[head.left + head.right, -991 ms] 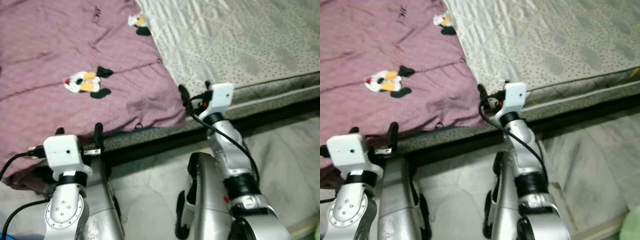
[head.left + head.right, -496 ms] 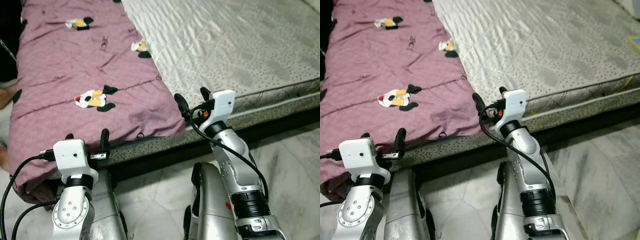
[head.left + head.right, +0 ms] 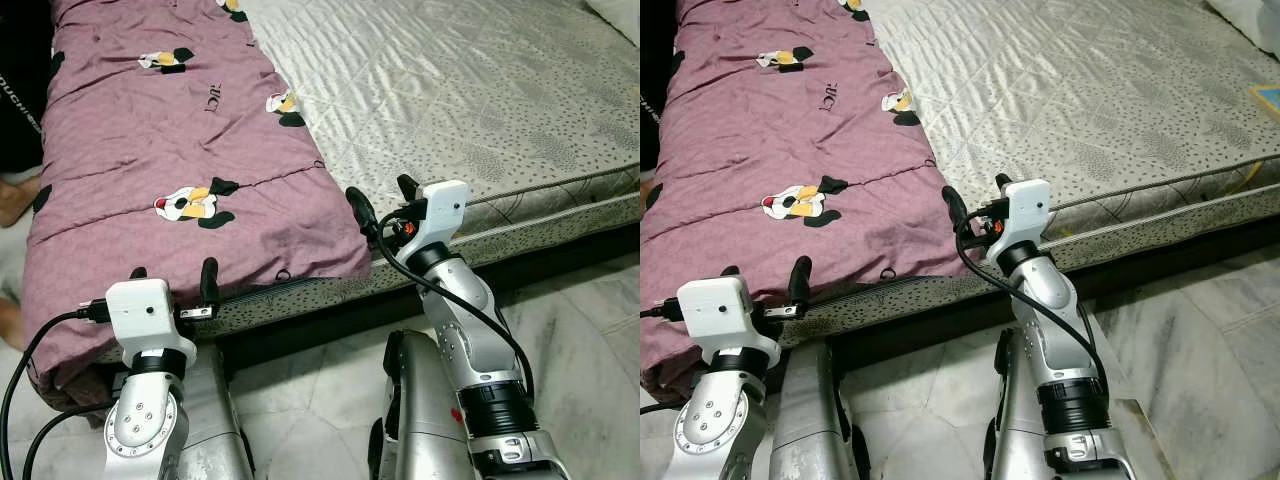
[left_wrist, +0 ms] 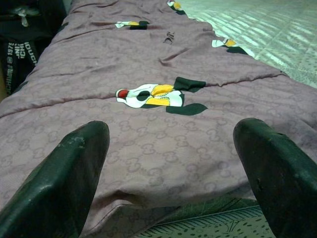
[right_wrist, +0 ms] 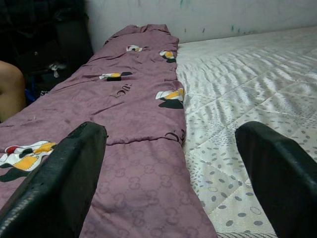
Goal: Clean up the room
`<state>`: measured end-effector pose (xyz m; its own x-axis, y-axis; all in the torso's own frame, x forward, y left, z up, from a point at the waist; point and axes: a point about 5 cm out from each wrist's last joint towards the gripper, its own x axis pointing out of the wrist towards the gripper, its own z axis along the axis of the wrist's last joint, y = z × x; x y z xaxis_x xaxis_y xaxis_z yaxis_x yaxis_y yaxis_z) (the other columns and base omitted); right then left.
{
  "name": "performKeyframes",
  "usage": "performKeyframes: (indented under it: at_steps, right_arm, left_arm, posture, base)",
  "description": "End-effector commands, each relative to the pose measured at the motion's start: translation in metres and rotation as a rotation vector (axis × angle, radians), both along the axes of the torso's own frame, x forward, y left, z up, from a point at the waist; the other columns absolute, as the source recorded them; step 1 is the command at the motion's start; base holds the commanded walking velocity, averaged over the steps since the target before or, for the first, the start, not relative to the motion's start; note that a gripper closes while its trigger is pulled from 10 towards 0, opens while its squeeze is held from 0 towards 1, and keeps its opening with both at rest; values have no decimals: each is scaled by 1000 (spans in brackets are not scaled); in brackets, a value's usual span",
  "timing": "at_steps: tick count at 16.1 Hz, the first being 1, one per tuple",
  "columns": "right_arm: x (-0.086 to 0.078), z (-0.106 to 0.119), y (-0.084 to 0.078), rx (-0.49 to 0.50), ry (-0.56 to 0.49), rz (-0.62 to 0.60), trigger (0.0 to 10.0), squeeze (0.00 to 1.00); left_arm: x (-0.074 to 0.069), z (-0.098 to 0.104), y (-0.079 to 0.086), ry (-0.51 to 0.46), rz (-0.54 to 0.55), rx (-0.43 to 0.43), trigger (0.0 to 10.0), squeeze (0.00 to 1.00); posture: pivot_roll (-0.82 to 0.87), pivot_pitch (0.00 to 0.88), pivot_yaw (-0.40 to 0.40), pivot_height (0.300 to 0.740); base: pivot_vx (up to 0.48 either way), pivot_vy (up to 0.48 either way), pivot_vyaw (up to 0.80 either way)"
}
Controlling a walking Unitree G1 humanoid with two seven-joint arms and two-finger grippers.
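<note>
A mauve blanket (image 3: pixel 180 170) with cartoon patches lies folded in a long strip down the left half of the frame, on a pale quilted mattress (image 3: pixel 470 100) that takes up the upper right. Its near end hangs slightly over the bed edge at lower left. This blanket looks like the thing to tidy.

The left gripper (image 3: pixel 170 285) sits at lower left, just short of the blanket's near hem, fingers spread wide and holding nothing. The right gripper (image 3: pixel 382 200) is at centre, beside the blanket's near right corner where cloth meets mattress, also spread wide and empty. Both wrist views look along the blanket between parted fingers.

Risks, as I judge them: if the fingers close on the top layer alone, the fold would peel apart and the blanket would slump (thin cloth slides easily on that satin ticking). If the right gripper goes in low it may snag the mattress piping rather than the hem. Uneven pulls by the two arms would skew the strip.

A person's knee (image 5: pixel 11 89) shows beside the bed at the frame's far left, so a wide swing there is a hazard.

The blanket's far end is cut off at the top edge, and the dark things (image 4: pixel 22 34) left of the bed are too dim to name.
</note>
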<state>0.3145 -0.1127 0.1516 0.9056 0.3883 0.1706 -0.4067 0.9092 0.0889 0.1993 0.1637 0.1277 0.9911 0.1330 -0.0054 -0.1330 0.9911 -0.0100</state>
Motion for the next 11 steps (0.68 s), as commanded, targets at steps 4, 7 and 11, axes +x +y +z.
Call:
performKeyframes:
  at_steps: [4, 7, 11]
  right_arm:
    - [-1, 3, 2, 4, -7, 14, 10000, 0]
    - [-15, -33, -8, 17, 119, -122, 10000, 0]
    - [-1, -23, -16, 7, 88, -135, 10000, 0]
  left_arm:
    - [0, -2, 0, 7, -4, 7, 10000, 0]
    - [31, -14, 17, -40, 37, 53, 10000, 0]
    - [36, -13, 11, -48, 12, 43, 10000, 0]
  posture:
    - [33, 69, 18, 495]
    - [2, 0, 18, 510]
    - [-3, 0, 17, 565]
  base:
    - [0, 0, 0]
    - [0, 0, 0]
    - [0, 0, 0]
